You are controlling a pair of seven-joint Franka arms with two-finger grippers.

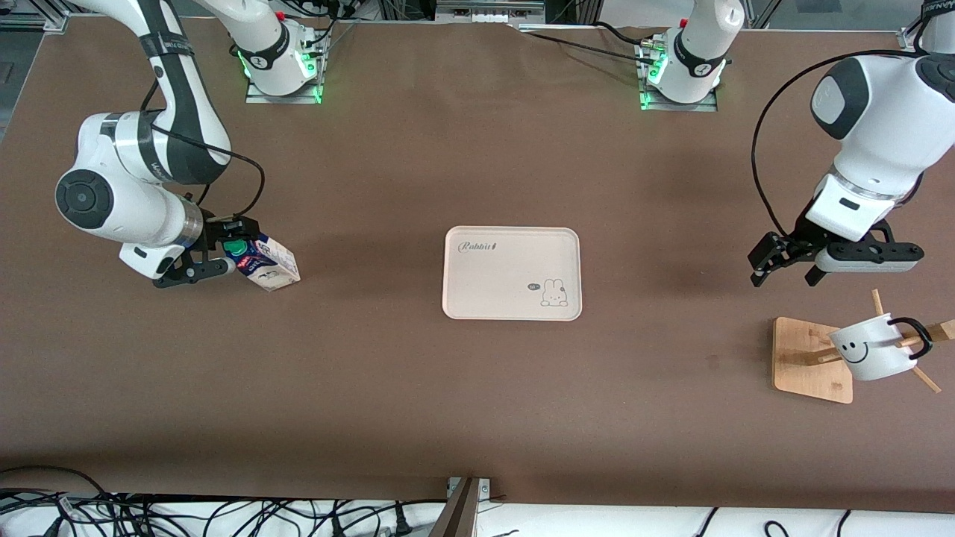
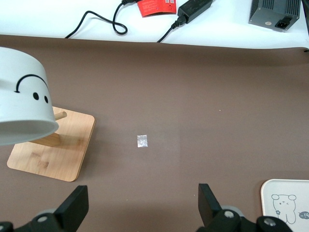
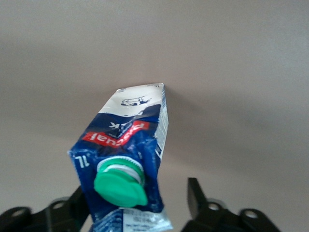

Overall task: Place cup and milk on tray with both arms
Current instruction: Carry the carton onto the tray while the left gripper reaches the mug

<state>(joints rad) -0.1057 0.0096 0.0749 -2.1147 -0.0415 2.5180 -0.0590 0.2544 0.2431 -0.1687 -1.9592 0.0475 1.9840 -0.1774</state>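
The milk carton [image 1: 270,265] stands on the table toward the right arm's end, its green cap [image 1: 237,248] pointing at my right gripper [image 1: 222,247]. In the right wrist view the carton [image 3: 128,145] sits between the open fingers of my right gripper [image 3: 137,195]. One finger is against it and the other stands apart. The cup [image 1: 871,347] hangs on a peg of a wooden rack at the left arm's end and also shows in the left wrist view [image 2: 21,101]. My left gripper [image 1: 787,268] is open and empty over bare table beside the rack; it also shows in its wrist view [image 2: 140,208]. The cream tray [image 1: 485,287] lies mid-table.
The rack's square wooden base [image 1: 809,362] and its pegs stick out around the cup. A small white scrap [image 2: 142,141] lies on the mat. Cables [image 1: 149,514] run along the table edge nearest the front camera. A corner of the tray [image 2: 287,205] shows in the left wrist view.
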